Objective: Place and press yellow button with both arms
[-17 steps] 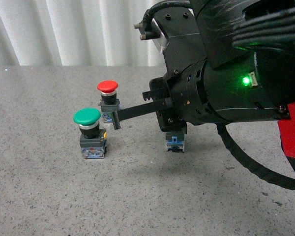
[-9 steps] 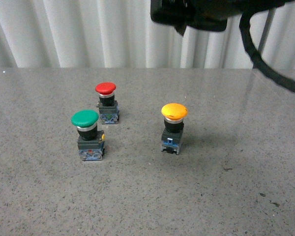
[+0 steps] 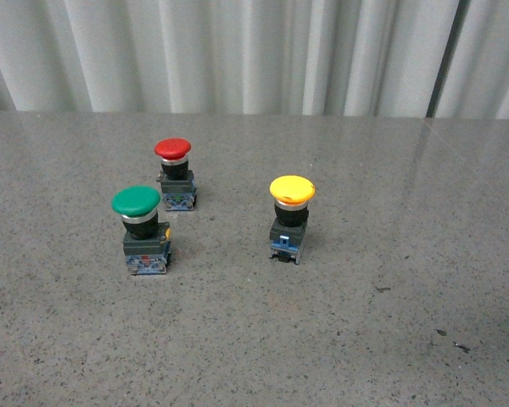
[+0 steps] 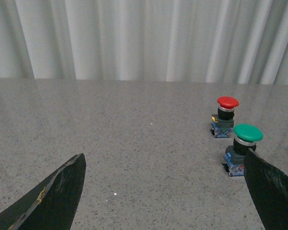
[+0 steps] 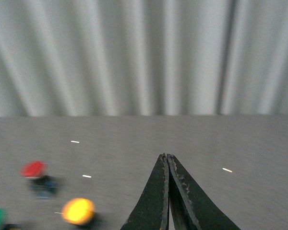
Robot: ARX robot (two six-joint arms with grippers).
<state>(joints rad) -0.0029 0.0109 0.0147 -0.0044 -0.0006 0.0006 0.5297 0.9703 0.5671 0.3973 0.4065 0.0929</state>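
1. The yellow button (image 3: 291, 217), a small push button with a round yellow-orange mushroom cap, silver collar, black body and blue-grey base, stands upright on the grey speckled stone-look table (image 3: 365, 339), well apart from the green-capped button (image 3: 139, 227) and the red-capped button (image 3: 175, 173).
2. The left gripper (image 4: 163, 191) has its black fingers spread wide, holding nothing. The right gripper (image 5: 168, 191) has its thin black fingers pressed together, also empty.
3. Neither arm appears in the front view (so both sit clear of the button).
4. Risk, as I judge it: an off-centre press could tip the tall, narrow-based button.
5. The right wrist view is blurred, so aiming from it could miss the cap.
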